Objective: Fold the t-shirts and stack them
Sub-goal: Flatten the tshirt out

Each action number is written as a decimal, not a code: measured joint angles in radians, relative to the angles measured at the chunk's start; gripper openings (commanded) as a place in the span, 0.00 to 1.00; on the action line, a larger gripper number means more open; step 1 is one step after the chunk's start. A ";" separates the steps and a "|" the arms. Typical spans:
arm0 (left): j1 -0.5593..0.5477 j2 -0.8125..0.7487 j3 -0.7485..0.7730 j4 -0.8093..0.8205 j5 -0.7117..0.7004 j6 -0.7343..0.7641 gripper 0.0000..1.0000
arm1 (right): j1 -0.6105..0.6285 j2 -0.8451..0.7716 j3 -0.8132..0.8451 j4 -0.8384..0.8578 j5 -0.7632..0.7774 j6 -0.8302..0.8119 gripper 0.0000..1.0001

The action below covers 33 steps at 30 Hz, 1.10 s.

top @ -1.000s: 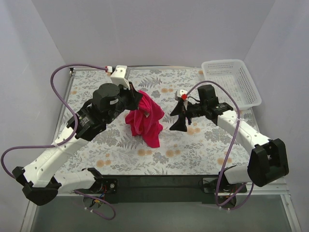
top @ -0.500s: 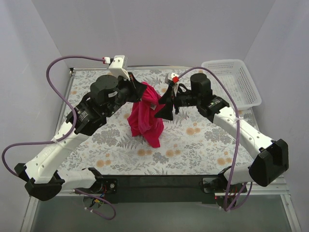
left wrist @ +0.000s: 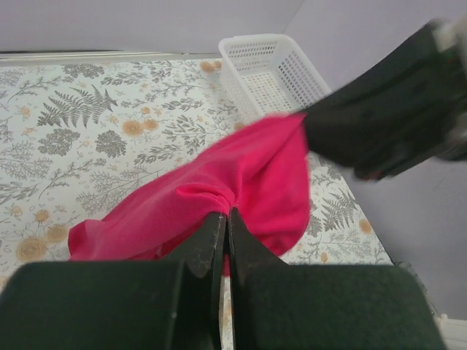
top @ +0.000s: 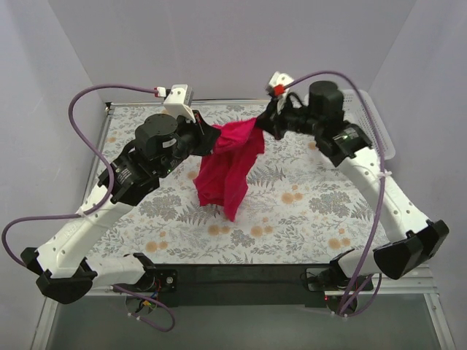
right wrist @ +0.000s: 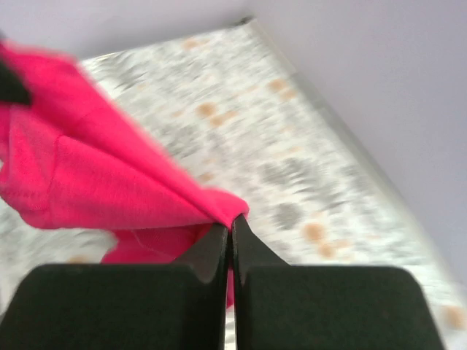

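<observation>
We have the t-shirt (top: 228,164) pinched tight in both the left fingers (top: 211,142) and right fingers (top: 264,124), its top edge spanning between them, the rest hanging toward the bench (top: 306,211).

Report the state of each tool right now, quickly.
Left tool: closed, pinching the magenta t-shirt.
Right tool: closed, pinching another part of the same t-shirt.

Light: bright, even, soft shadows.
Top view: sharp except the motion-blurred right arm.
Left wrist: smeared at 3 o'clock.
Right wrist: counter (right wrist: 292,168) motion-blurred.
</observation>
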 measured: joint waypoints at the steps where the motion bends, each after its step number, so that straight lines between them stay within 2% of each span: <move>1: 0.000 -0.003 0.002 -0.004 0.002 0.002 0.00 | -0.035 -0.003 0.057 -0.023 0.022 -0.039 0.01; 4: 0.000 0.002 0.023 0.012 0.038 0.002 0.00 | -0.087 -0.008 0.242 -0.087 0.068 -0.135 0.01; 8: -0.003 0.015 0.088 0.050 0.090 0.002 0.00 | -0.076 -0.039 0.388 -0.168 0.070 -0.249 0.01; 12: -0.003 0.014 0.121 0.062 0.100 0.008 0.00 | -0.079 -0.070 0.405 -0.238 0.046 -0.329 0.01; 17: -0.004 0.031 0.129 0.063 0.142 0.002 0.00 | -0.095 -0.068 0.422 -0.301 0.100 -0.380 0.01; 23: -0.004 0.175 0.252 0.094 0.278 -0.016 0.00 | -0.143 -0.069 0.521 -0.333 0.192 -0.384 0.01; 29: -0.002 0.419 0.486 0.133 0.476 -0.055 0.00 | -0.228 -0.069 0.634 -0.353 0.283 -0.383 0.01; 33: -0.002 0.434 0.500 0.213 0.603 -0.098 0.00 | -0.279 -0.068 0.714 -0.370 0.258 -0.355 0.01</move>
